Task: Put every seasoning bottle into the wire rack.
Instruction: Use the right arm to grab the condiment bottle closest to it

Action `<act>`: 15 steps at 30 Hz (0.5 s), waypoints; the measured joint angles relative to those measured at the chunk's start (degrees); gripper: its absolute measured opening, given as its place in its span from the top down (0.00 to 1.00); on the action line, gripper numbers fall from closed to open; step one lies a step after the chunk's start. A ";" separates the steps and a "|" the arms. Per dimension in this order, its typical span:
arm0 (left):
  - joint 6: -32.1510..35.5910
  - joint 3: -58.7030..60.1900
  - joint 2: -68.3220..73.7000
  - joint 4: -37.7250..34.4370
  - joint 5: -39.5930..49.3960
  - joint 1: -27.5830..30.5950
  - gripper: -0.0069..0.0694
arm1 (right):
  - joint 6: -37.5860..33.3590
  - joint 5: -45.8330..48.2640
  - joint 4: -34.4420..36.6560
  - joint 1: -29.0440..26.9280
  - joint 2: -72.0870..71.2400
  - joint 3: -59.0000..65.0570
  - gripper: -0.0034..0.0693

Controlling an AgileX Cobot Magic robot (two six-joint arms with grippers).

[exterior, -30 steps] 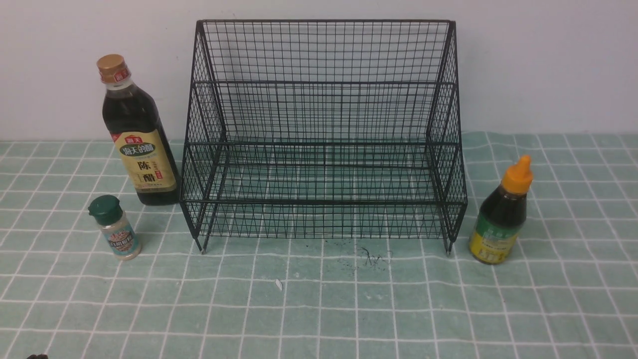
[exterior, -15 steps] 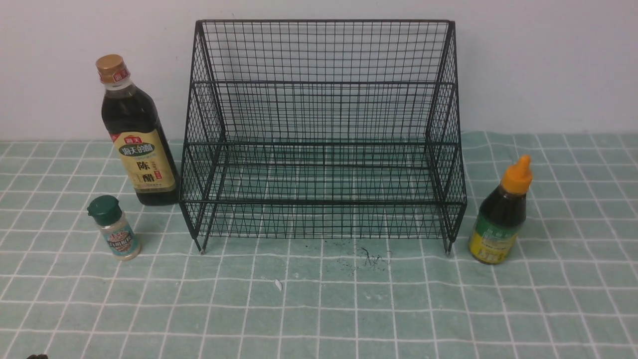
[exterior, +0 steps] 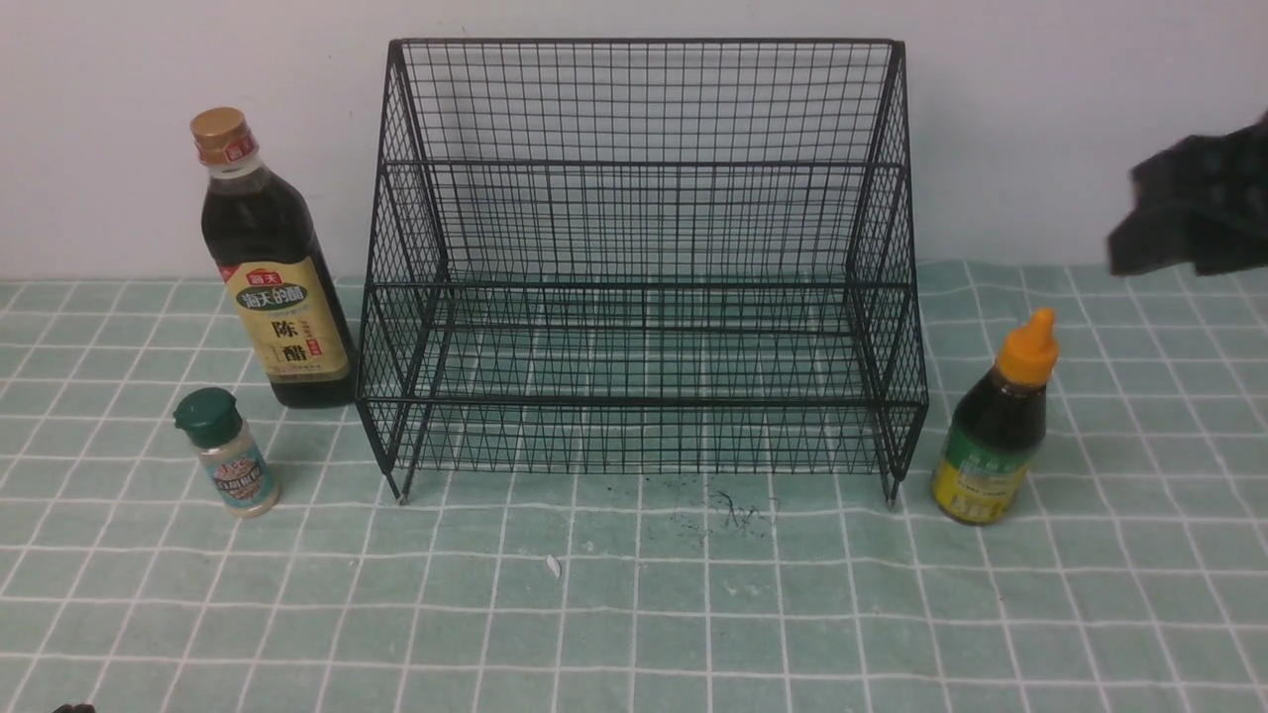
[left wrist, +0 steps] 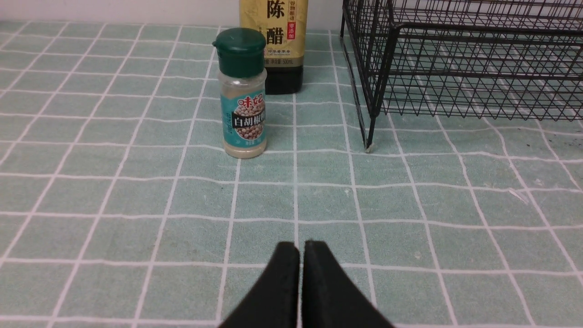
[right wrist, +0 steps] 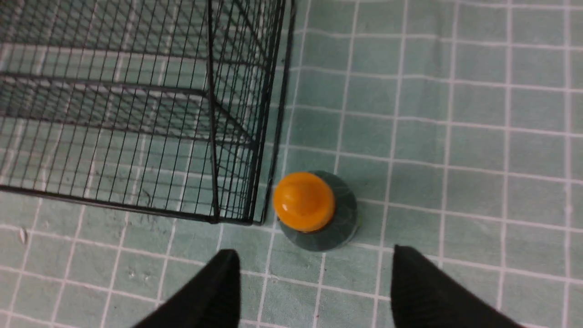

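The black wire rack [exterior: 644,277] stands empty in the middle of the cloth. To its left are the tall vinegar bottle [exterior: 272,267] with a gold cap and the tiny green-lidded shaker [exterior: 230,456]. The squat bottle with the orange nozzle [exterior: 996,436] stands upright by the rack's right front leg. My right gripper [right wrist: 314,255] hangs above that bottle [right wrist: 314,209], open, with nothing between its fingers; in the front view it is a dark blur [exterior: 1184,213] high at the right edge. My left gripper [left wrist: 300,248] is shut and empty, low over the cloth, well short of the shaker [left wrist: 242,91].
A green checked cloth [exterior: 634,614] covers the table, with dark specks and a white scrap in front of the rack. A pale wall runs close behind the rack. The vinegar bottle [left wrist: 278,41] stands just behind the shaker, near the rack's left leg [left wrist: 370,136].
My right gripper has come into the front view, high at the right edge above the orange-nozzle bottle. The bottles, rack and left arm have not moved.
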 joint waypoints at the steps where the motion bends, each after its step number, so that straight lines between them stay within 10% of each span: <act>1: 0.00 0.00 0.00 0.00 0.00 0.00 0.92 | 0.27 0.11 -0.45 0.99 1.72 -0.44 0.27; 6: 0.30 0.00 0.00 -0.01 0.00 0.00 0.92 | 4.09 0.35 -5.51 3.84 9.62 -1.37 0.08; 15: 0.00 0.00 0.00 -0.01 0.00 0.00 0.92 | 5.29 -4.40 -7.14 3.84 15.55 -1.44 0.18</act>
